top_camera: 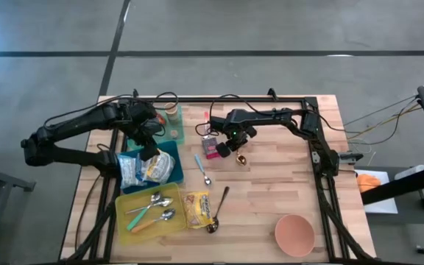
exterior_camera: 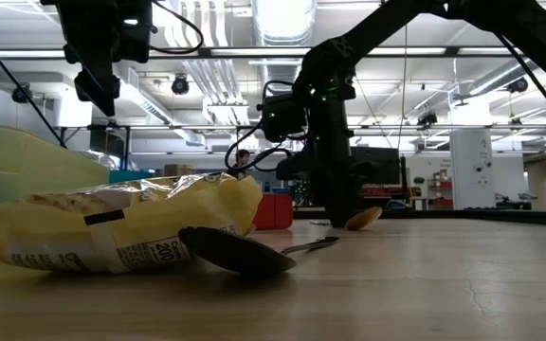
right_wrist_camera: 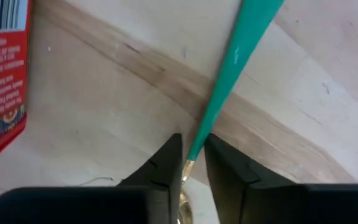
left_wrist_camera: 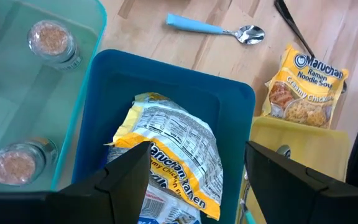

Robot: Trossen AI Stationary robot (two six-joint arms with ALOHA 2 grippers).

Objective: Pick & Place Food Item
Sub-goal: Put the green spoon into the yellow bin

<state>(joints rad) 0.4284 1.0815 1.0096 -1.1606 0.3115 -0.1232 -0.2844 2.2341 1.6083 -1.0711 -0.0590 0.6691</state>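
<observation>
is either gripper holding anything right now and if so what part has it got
The right gripper is closing around a utensil's green handle, near where the handle meets its gold metal end. The left gripper is open above the blue bin, holding nothing.

The desk (top_camera: 271,199) is pale wood in jointed planks, smooth and matt. The ramen packet (left_wrist_camera: 306,87) near its front edge is glossy crinkled plastic film. The blue bin (left_wrist_camera: 166,81) and the yellow tray (top_camera: 127,202) look like smooth plastic. The spoon (left_wrist_camera: 219,29) has a shiny metal bowl and a matt plastic handle.
</observation>
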